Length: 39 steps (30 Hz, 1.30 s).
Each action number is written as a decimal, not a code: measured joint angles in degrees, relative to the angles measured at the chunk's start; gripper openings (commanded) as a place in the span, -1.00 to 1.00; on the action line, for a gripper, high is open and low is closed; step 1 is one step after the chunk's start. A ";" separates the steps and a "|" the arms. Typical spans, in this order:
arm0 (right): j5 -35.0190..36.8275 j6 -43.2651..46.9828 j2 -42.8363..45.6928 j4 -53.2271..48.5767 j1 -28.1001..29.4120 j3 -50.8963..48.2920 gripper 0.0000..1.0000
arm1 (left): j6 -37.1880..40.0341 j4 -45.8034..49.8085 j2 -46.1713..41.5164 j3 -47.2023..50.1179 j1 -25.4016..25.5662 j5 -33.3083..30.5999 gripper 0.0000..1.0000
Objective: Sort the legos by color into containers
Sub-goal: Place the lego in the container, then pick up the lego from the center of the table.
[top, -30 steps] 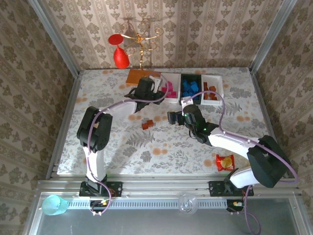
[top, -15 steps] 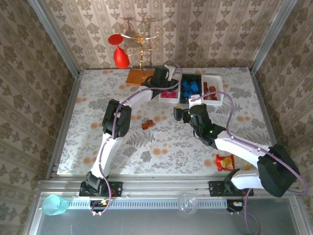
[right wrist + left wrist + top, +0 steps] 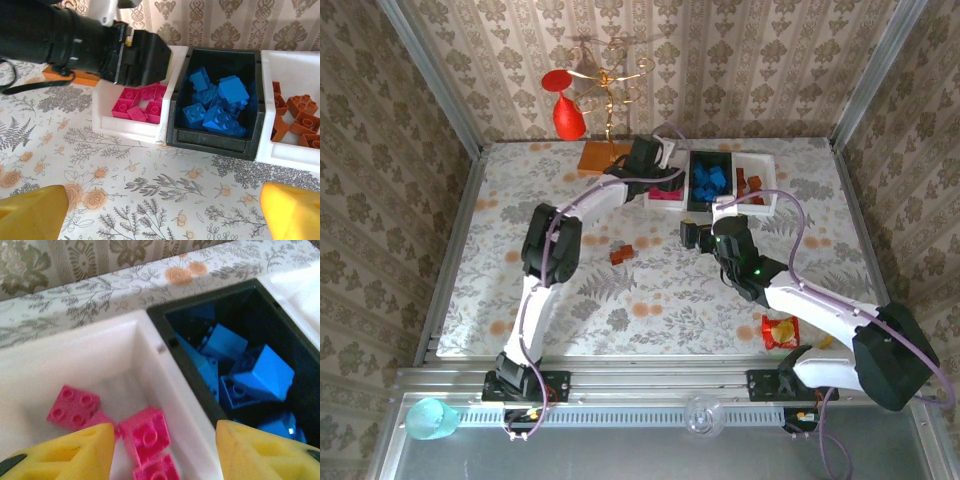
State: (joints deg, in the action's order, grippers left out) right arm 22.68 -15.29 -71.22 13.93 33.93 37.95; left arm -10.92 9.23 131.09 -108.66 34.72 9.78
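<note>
The left arm (image 3: 605, 195) is stretched to the far side of the table (image 3: 660, 300) so that its jaws hang right over the left white tray (image 3: 127, 129), the one that takes the pink legos (image 3: 145, 432). Its yellow fingertips (image 3: 75, 450) stand apart with nothing pinched between them, and pink bricks lie loose on the tray floor below the gap. This reads as the end of a drop, the jaws held low so a brick cannot bounce over the wall into the black tray (image 3: 215, 145) beside it. That black tray touches the white one wall to wall and holds the blue legos (image 3: 260, 370). The right white tray (image 3: 290, 157) on its other side holds the orange-brown legos (image 3: 300, 107). The three sit in a row at the back, probably so that either arm can reach any of them. The right arm (image 3: 800, 295) hangs short of the trays, its jaws spread wide and empty, its fingertips (image 3: 30, 215) at the bottom corners of its wrist view — clear of the left arm working ahead of it. Two stray orange-brown legos lie on the open table, well apart from the trays — by colour they belong in the right white tray, and the sort looks nearly done.
</note>
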 measured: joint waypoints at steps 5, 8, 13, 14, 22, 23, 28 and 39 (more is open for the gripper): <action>-3.48 -1.01 -1.73 0.66 0.81 -0.11 0.94 | -0.07 -5.88 -17.00 20.35 -1.20 -0.59 0.20; -5.79 -1.40 -5.16 1.66 2.95 -0.09 0.93 | -1.03 -10.80 -27.17 32.26 -3.93 -0.61 0.21; -9.88 -1.22 -14.62 2.21 7.65 2.23 0.90 | -3.80 -15.76 -39.28 49.72 -11.34 -1.01 0.23; -10.73 -1.09 -16.65 2.21 8.57 3.30 0.89 | -4.33 -16.24 -40.72 52.68 -12.81 -1.22 0.24; -15.69 -0.20 -28.87 1.49 14.78 14.58 0.67 | -6.49 -16.65 -45.27 64.26 -18.73 -2.05 0.25; -16.11 -0.66 -29.97 1.27 15.28 15.61 0.64 | -6.73 -16.87 -45.62 64.89 -19.23 -2.03 0.25; -17.18 -3.63 -34.18 0.68 16.28 17.77 0.52 | -7.56 -18.08 -46.53 65.61 -20.50 -1.99 0.25; -17.16 -6.82 -39.12 -0.87 16.28 21.35 0.34 | -7.56 -19.10 -46.53 65.61 -20.59 -1.60 0.25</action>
State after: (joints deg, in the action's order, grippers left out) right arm 5.52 -22.11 -110.34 13.06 50.22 59.31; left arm -18.48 -9.87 84.55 -43.05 14.13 8.19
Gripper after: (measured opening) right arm 0.682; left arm 0.626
